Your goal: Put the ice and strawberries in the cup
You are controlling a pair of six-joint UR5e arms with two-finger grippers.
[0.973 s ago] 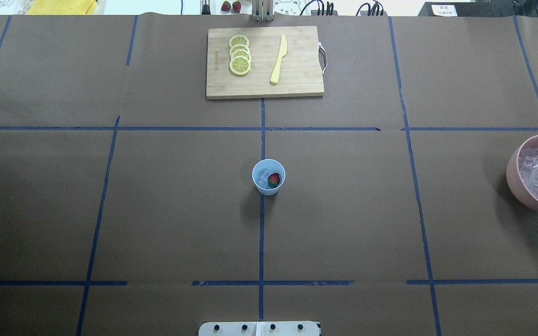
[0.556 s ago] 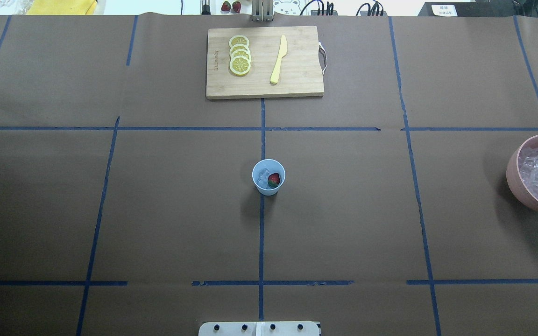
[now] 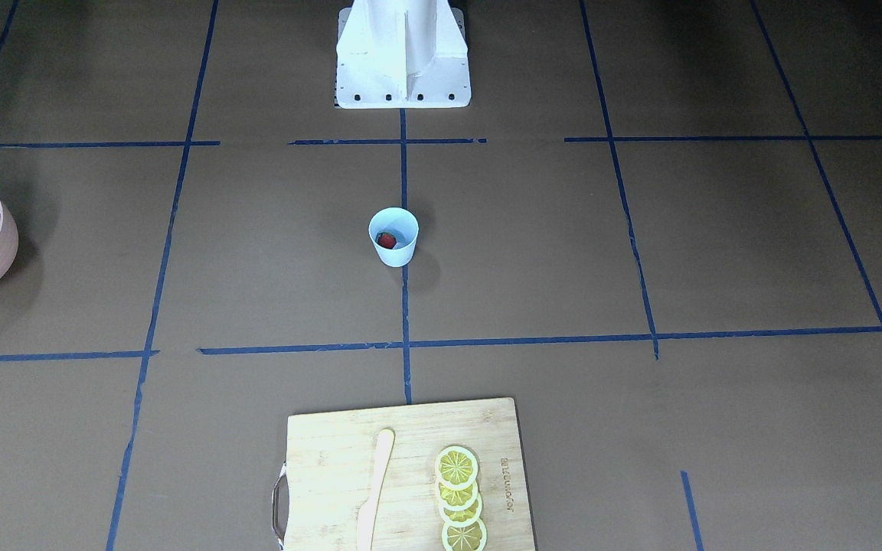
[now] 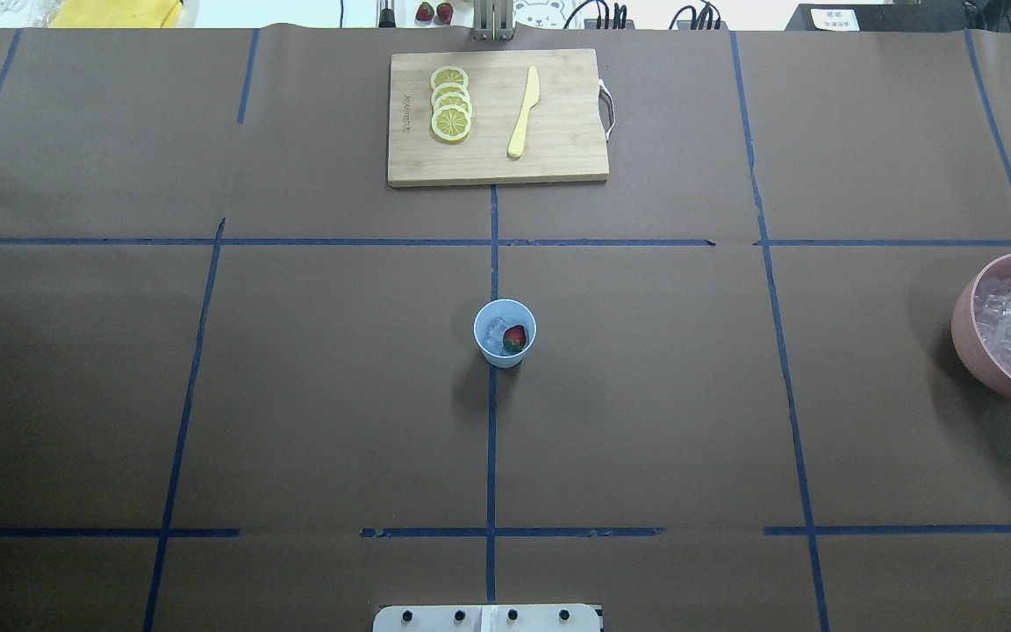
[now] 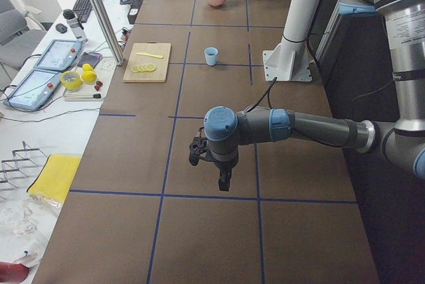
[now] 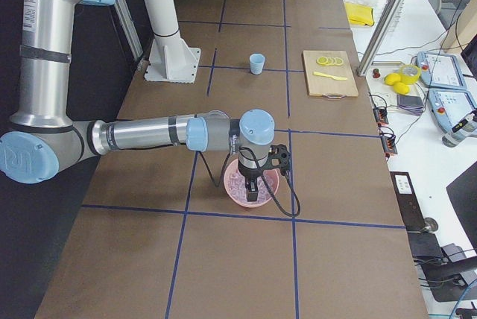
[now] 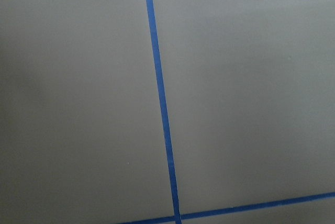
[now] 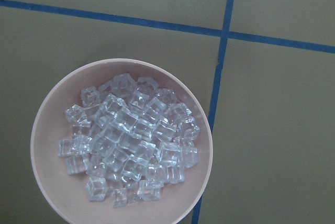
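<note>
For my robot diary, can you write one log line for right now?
cup: strawberry, ice inside | pink bowl: ice heap | right gripper: above bowl | left gripper: above table | open/shut: cannot tell

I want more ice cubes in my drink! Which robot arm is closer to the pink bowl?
Right. The right gripper hangs just above the pink bowl; the left gripper hangs over the table at its opposite end.
</note>
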